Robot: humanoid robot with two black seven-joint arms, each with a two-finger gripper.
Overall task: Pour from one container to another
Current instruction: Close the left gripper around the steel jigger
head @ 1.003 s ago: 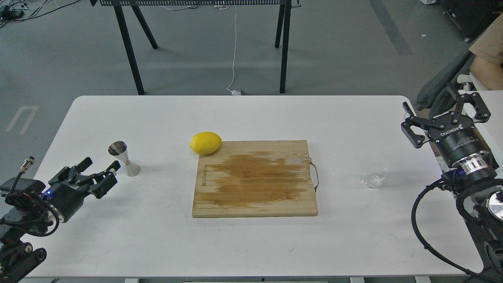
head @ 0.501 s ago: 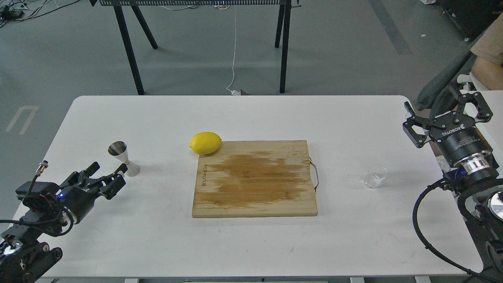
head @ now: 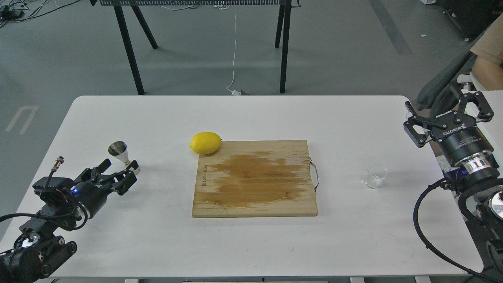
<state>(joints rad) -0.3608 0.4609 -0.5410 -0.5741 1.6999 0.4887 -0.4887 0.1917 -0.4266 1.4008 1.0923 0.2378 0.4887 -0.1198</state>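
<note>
On the desk [head: 243, 114], nothing was poured yet: my left hand [head: 120, 175] gaped beside the jigger [head: 122, 154]; my right hand [head: 448, 118], open, sat far from the cup [head: 375, 175].

White table [head: 243, 243] carries jigger [head: 120, 151], lemon [head: 205, 142], cutting board [head: 254, 179] and glass cup [head: 375, 175].

A single head view looks forward and down over the whole white rounded table [head: 118, 236], grey floor [head: 353, 51] beyond its far edge.
</note>
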